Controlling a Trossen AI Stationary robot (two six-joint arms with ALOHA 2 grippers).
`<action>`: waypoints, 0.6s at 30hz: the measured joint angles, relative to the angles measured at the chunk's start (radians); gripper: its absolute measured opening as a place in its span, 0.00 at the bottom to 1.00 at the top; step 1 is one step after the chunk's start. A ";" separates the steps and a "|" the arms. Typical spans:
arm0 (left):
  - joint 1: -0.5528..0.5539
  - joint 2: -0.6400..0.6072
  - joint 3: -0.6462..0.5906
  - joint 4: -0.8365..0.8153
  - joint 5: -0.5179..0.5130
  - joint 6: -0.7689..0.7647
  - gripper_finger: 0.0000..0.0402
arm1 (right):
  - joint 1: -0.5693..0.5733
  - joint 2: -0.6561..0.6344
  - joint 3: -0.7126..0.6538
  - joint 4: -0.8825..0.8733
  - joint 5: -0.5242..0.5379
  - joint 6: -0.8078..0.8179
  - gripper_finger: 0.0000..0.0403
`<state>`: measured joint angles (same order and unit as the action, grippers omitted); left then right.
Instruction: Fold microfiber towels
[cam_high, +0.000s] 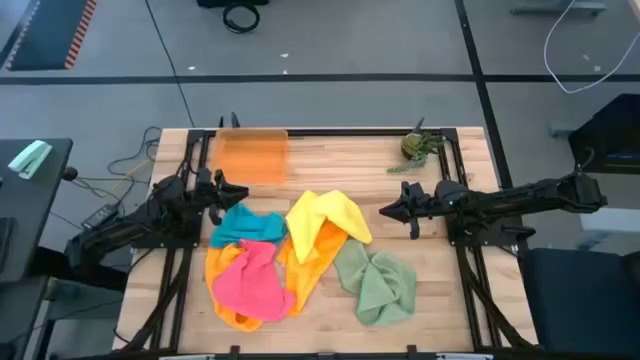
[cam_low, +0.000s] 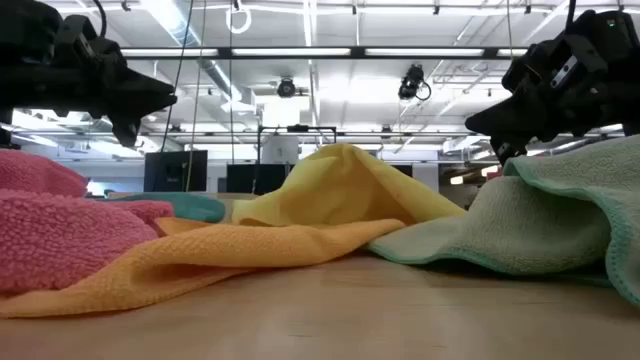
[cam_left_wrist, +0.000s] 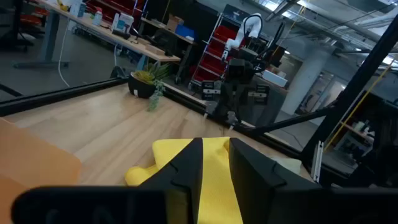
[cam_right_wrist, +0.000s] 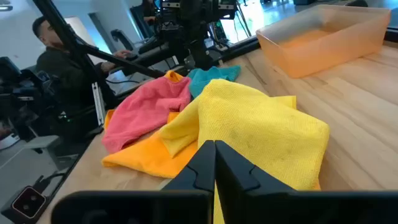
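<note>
Microfiber towels, five: yellow towel (cam_high: 325, 218), orange towel (cam_high: 305, 265), pink towel (cam_high: 252, 280), teal towel (cam_high: 245, 226), green towel (cam_high: 377, 283). All lay crumpled in one heap mid-table (cam_high: 330, 165); none folded, none in the orange tray (cam_high: 252, 153). Left hand (cam_high: 238, 194) and right hand (cam_high: 388, 211) flanked the heap, left fingers part open, right fingers closed, holding nothing. Folding judged unstarted.

The orange towel (cam_high: 300, 270) lies mostly buried under the pink towel (cam_high: 252, 280) and yellow towel (cam_high: 325, 220), so its outline cannot be traced. The teal towel (cam_high: 243, 224) shows only partly from beneath them. In the low view, the green towel (cam_low: 560, 225) runs off the right edge. No towel's tag can be made out.
</note>
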<state>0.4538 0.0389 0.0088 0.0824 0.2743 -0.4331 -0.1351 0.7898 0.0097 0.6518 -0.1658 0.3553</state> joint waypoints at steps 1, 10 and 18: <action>0.000 0.000 0.000 0.000 0.000 0.000 0.22 | 0.000 0.000 0.000 0.000 0.000 0.000 0.03; 0.000 0.000 0.000 0.000 0.000 0.000 0.20 | 0.000 0.000 0.000 0.000 0.000 0.000 0.03; 0.000 0.000 0.000 0.000 0.000 0.000 0.22 | 0.000 0.000 0.000 0.000 0.000 0.000 0.03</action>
<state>0.4541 0.0390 0.0087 0.0823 0.2741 -0.4332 -0.1349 0.7902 0.0097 0.6518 -0.1655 0.3553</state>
